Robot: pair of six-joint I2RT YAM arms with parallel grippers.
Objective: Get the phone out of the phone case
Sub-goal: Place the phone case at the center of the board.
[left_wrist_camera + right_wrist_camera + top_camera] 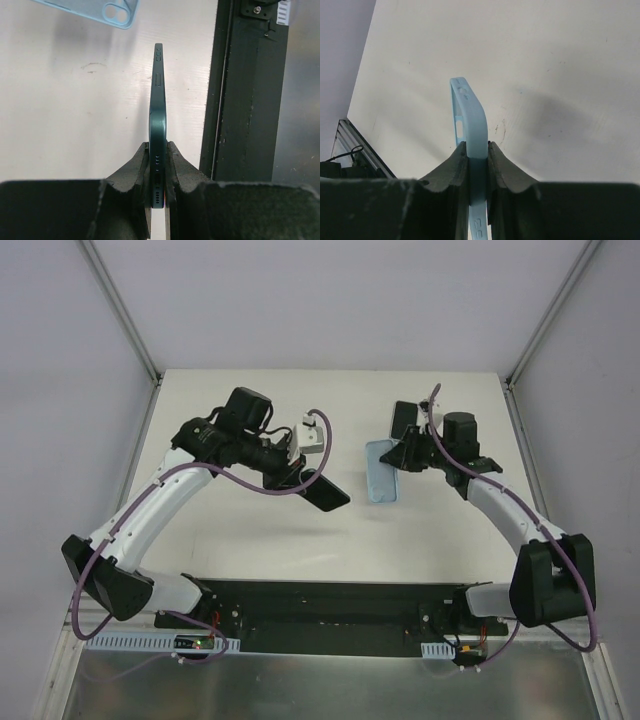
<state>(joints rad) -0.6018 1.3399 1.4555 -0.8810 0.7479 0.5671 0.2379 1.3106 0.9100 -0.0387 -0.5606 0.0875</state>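
White surface (250,540) beneath us. Our left gripper (157,152) clamps phone (159,100) edge-on, lifted clear; our right gripper (475,150) pinches empty blue phone case (472,112), well apart. We judge separation complete, both parts secure.

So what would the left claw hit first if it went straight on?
Probably bare table, beyond the tip of the phone that the left claw holds. The blue case is to one side of that line, the black rail to the other, though depth is hard to judge.
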